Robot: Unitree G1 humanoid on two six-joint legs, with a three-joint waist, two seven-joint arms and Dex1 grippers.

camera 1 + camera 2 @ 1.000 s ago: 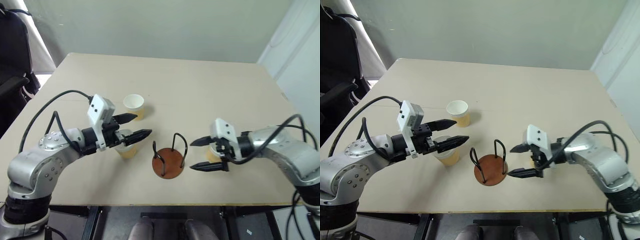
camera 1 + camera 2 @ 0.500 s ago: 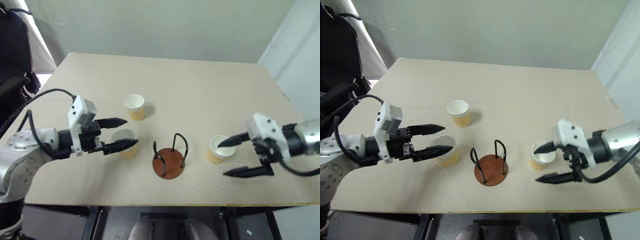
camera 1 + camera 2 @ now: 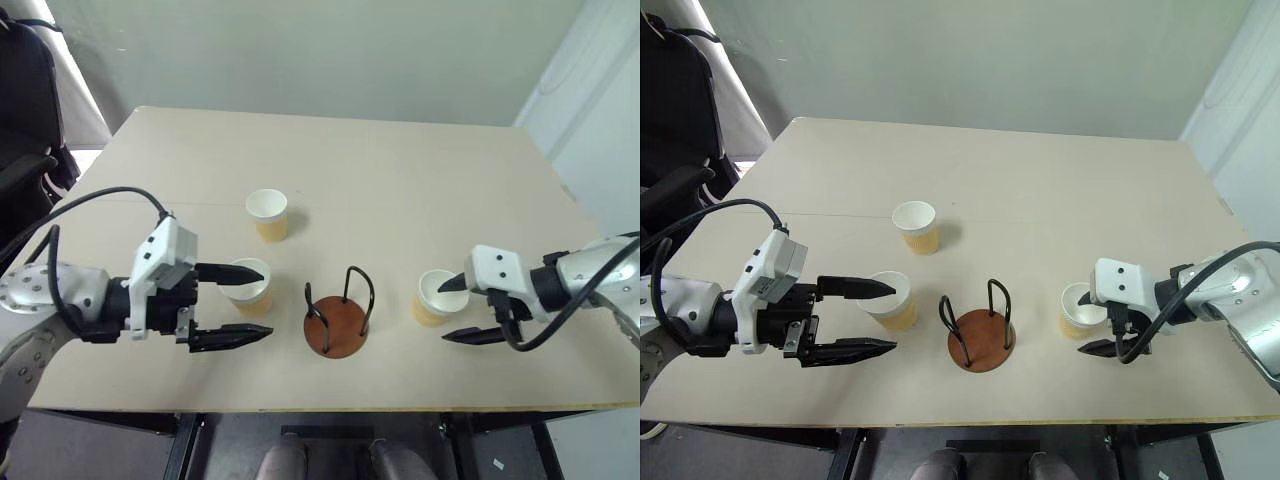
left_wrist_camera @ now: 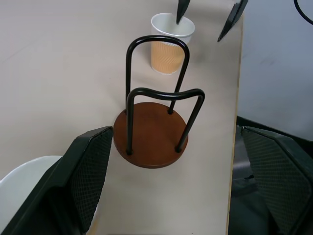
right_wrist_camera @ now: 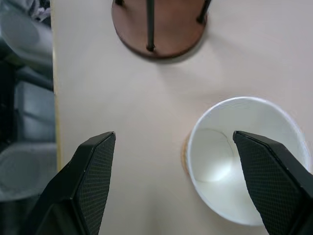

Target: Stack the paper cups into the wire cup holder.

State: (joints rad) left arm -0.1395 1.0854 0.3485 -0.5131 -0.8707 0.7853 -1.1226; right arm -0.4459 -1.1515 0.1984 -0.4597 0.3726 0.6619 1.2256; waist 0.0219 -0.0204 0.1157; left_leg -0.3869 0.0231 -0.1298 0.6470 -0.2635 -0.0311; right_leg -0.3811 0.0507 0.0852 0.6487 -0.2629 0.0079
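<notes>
Three paper cups stand upright on the table: one at the back left (image 3: 266, 213), one left of the holder (image 3: 250, 285) and one right of it (image 3: 435, 295). The wire cup holder (image 3: 338, 315), a brown disc with black loops, is between them and holds nothing. My left gripper (image 3: 262, 302) is open; one finger reaches over the left cup's rim and the other lies in front of the cup. My right gripper (image 3: 445, 314) is open at the right cup (image 5: 244, 156), with one finger over the cup's mouth and one on its near side. Neither grips anything.
The beige table (image 3: 400, 180) has its front edge just nearer me than both grippers. A black chair (image 3: 25, 110) stands off the table's far left corner. In the left wrist view the holder (image 4: 154, 127) stands ahead, with the right cup (image 4: 171, 43) beyond it.
My left gripper drew back to the left from the left cup and rolled. My right gripper pulled away to the right, uncovering the right cup. The cups and holder stayed put.
</notes>
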